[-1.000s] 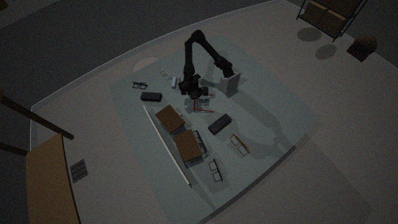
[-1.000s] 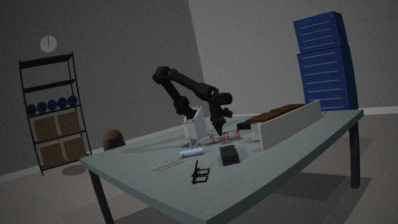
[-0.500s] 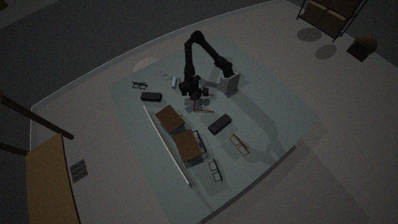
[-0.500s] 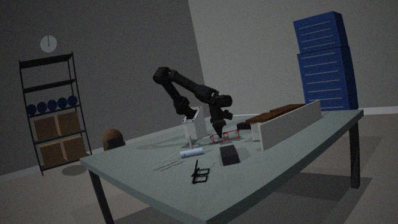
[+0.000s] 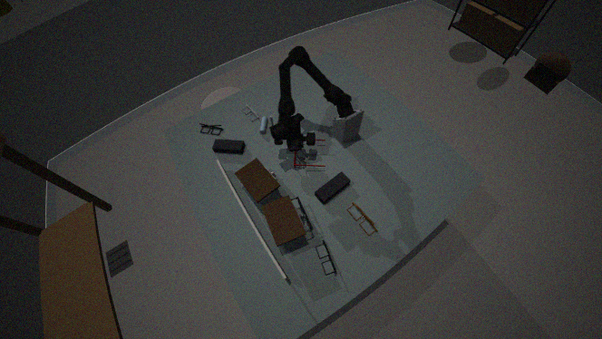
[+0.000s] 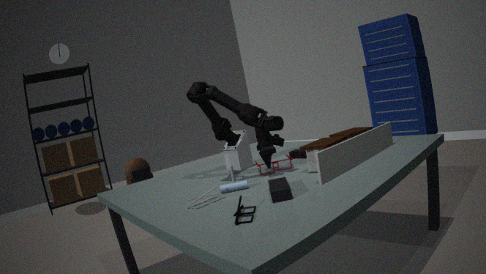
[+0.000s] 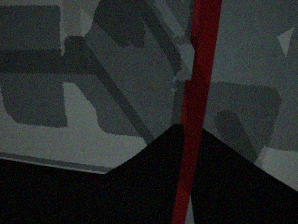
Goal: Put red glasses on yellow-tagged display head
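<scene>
The red glasses [image 5: 310, 166] [image 6: 286, 168] [image 7: 202, 65] stand low at the table top, temples pointing toward the arm's base. My gripper [image 5: 295, 150] [image 6: 269, 167] [image 7: 185, 135] points down, with its fingertips closed on the front frame of the red glasses near the bridge. Two display heads with flat brown tops, one [image 5: 257, 179] nearer the gripper and one [image 5: 284, 220] farther along, stand beside the white wall. Dark glasses [image 5: 310, 228] show at the front of the farther head. I cannot make out the yellow tag; the heads' faces are mostly hidden.
A long white wall [image 5: 251, 219] [image 6: 355, 154] runs behind the heads. Dark cases [image 5: 332, 187] [image 5: 228, 146] lie on either side. Orange glasses [image 5: 363, 218], black glasses [image 5: 212, 132], another dark pair [image 5: 325, 258] and a pale blue cylinder [image 5: 264, 125] [image 6: 234, 187] lie around.
</scene>
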`<state>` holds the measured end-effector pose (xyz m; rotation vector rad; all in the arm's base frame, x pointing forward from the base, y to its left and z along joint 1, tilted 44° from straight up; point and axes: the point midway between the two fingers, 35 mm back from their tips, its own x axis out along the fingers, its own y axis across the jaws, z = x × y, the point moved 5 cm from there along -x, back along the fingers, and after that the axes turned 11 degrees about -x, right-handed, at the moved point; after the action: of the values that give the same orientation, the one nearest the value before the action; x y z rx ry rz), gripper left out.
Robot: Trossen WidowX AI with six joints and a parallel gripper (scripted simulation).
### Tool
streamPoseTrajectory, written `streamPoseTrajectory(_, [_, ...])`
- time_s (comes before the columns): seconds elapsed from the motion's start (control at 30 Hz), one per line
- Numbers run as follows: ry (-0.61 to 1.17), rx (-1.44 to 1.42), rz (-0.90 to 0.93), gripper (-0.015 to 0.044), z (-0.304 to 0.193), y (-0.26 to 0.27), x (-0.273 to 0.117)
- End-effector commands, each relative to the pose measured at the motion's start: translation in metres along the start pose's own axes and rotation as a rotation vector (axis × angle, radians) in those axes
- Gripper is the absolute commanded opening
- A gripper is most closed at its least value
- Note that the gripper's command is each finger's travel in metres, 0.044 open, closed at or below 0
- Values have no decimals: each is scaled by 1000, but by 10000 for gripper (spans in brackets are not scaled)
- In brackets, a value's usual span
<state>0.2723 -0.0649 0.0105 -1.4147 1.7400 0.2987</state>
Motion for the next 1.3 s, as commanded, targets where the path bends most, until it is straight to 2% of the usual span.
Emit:
streamPoseTrajectory(0.0, [-2, 3, 1, 0, 1, -1, -5])
streamPoseTrajectory(0.57, [1, -6, 4, 0, 5, -1, -98])
streamPoseTrajectory(0.77, [2, 36, -3, 0, 10, 0, -101])
streamPoseTrajectory(1.27, [-15, 417, -72, 0, 46, 15, -118])
